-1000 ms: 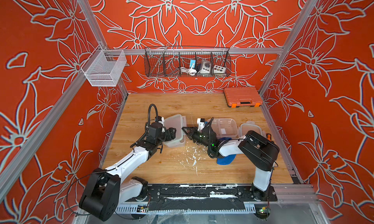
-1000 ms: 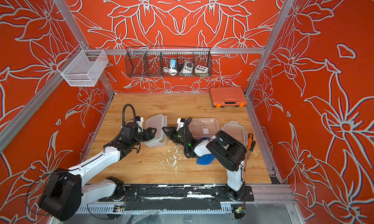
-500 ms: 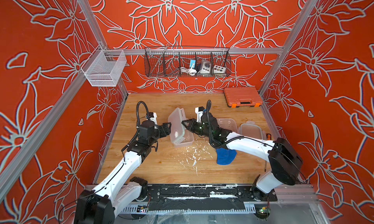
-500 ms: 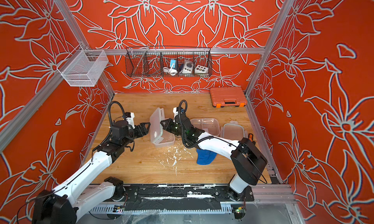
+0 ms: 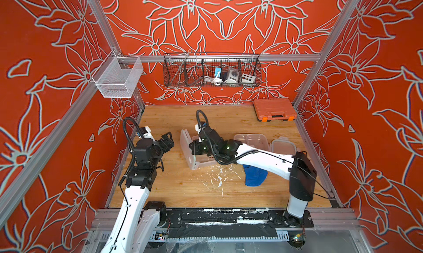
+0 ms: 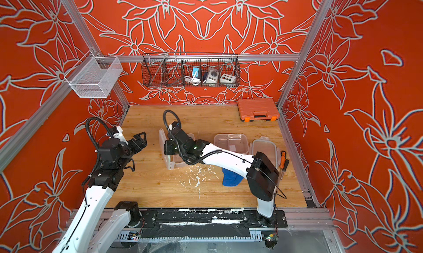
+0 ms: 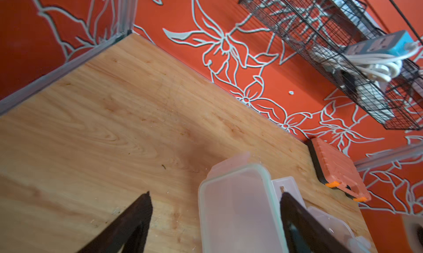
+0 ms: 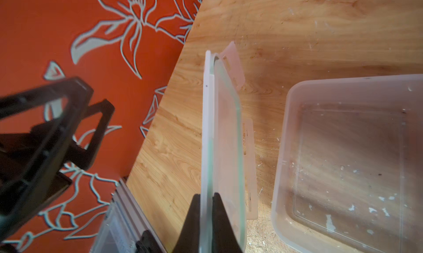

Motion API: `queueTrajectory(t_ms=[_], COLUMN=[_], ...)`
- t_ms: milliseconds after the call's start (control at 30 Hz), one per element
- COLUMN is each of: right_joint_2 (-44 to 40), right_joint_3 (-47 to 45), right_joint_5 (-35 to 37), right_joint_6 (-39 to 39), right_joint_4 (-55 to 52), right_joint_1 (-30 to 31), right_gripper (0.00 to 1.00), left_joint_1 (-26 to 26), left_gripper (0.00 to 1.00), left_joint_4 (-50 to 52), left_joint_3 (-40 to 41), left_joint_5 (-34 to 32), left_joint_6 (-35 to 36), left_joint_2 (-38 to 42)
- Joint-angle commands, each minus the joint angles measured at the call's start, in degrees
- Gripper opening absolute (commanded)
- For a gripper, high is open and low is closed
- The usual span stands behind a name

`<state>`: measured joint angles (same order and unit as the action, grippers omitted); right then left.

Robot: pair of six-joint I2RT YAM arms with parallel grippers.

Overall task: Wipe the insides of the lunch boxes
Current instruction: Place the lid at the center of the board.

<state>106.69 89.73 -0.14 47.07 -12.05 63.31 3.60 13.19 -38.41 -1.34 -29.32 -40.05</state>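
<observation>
In both top views the right gripper (image 5: 191,148) was clamped on the edge of a translucent lid (image 5: 185,144), holding it upright on its side just beside the open lunch box (image 5: 202,164). The left gripper (image 5: 169,141) hung near the lid's outer face with its jaws spread wide and nothing between them. The divided lunch box (image 6: 231,142) sat farther toward the right wall. The blue cloth (image 6: 229,179) lay on the table, partly under the right arm and in neither claw. The likely trouble was that wiping could not begin while the only closed claw was busy with the lid. A careless release would probably let the lid topple onto the box or into the white crumbs (image 5: 219,176).

In the left wrist view the spread fingers (image 7: 134,222) framed the lid (image 7: 238,208) without touching it. A closing move from there might strike its flat face and knock it out of the other claw.

In the right wrist view the fingertips (image 8: 195,217) pinched only a thin strip of the lid's edge. So narrow a hold on smooth plastic might let the lid pivot or slip. White flecks (image 8: 329,224) lay on the floor of the open lunch box (image 8: 280,149), so its inside appeared unwiped.
</observation>
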Motion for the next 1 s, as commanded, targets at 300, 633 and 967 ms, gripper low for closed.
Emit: queueTrajectory(t_ms=[300,633,967], right_joint_2=[12.8,22.0,26.0], right_joint_3=[15.6,29.6,24.0], right_joint_5=[22.5,31.6,28.8], right_joint_6=[-21.6,-31.9,-28.6], right_joint_4=[-10.7,-15.4,-8.7], right_joint_1=[9.3,11.1,13.7], right_gripper=[0.0,0.0,0.0], left_joint_1=[3.7,4.1,4.3], left_gripper=[0.91,0.97,0.98], left_joint_4=[4.4,7.3,7.6], left_joint_3=[-2.6,-2.9,-1.3], left_joint_5=[-5.6,-12.0,-13.9], left_joint_6=[-1.1,-2.6,-2.4], left_joint_2=[2.5,3.5,4.1])
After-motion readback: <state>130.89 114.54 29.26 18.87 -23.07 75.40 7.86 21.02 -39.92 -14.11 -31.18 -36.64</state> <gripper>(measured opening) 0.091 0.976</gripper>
